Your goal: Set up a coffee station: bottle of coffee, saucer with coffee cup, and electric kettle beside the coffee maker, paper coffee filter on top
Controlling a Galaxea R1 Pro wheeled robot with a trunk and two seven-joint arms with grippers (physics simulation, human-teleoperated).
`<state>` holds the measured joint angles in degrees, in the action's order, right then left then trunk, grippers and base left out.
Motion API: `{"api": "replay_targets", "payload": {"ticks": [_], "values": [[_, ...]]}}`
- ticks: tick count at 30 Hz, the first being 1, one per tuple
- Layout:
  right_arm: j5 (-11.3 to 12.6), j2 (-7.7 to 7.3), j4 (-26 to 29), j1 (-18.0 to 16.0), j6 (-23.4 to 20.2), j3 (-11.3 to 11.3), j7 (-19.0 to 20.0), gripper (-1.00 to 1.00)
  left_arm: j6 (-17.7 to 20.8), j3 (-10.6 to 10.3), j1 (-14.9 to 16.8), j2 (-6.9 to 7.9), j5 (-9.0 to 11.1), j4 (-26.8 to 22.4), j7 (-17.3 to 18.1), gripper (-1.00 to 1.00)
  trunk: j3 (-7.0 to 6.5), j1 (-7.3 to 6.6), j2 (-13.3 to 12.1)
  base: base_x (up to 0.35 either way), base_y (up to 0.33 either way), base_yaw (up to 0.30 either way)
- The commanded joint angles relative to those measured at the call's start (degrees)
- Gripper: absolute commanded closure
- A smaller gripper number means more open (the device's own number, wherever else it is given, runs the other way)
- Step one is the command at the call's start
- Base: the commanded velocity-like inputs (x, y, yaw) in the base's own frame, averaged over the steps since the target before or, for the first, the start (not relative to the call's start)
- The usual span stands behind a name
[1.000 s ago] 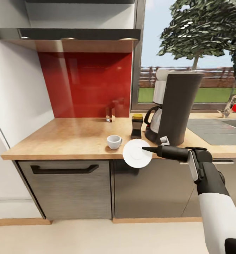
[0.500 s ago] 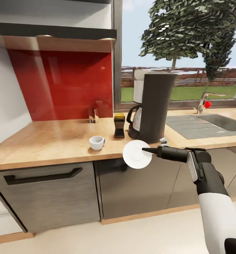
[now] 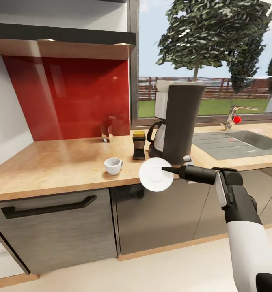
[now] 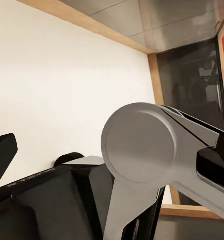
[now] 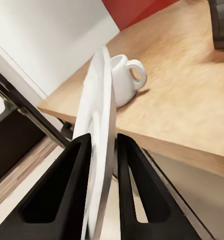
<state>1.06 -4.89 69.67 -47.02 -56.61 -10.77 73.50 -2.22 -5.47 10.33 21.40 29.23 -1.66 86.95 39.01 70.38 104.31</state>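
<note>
The right claw was clamped on the rim of the saucer, holding it on edge, its face turned toward the camera, just off the desk's front edge. In the right wrist view the fingers pinched the saucer from both sides. Beyond the claw stood the coffee maker, with the coffee bottle just beside it. The cup sat on the desk, past the saucer, near the edge. Whether the left claw was open or closed, I cannot tell.
</note>
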Motion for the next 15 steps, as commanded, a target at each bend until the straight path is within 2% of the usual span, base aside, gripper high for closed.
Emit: {"api": "replay_targets", "payload": {"ticks": [1,14,15], "values": [[0.2,0.00,0.3,0.0,-0.6,0.0,0.2,1.00,-0.2,-0.5,0.0,0.01,0.5,0.0,0.1,-1.00,0.06,-0.01,0.0,0.000,0.000,0.000],[0.1,-0.02,0.6,0.0,-0.6,0.0,0.3,1.00,-0.2,-0.5,0.0,0.04,0.5,0.0,0.2,-1.00,0.06,-0.01,0.0,0.000,0.002,0.000],[0.3,0.31,0.5,0.0,-0.7,0.0,-0.1,1.00,-0.6,-0.5,-0.3,-0.12,0.5,0.0,-0.2,-1.00,0.06,-0.01,0.0,0.000,0.109,0.000]]}}
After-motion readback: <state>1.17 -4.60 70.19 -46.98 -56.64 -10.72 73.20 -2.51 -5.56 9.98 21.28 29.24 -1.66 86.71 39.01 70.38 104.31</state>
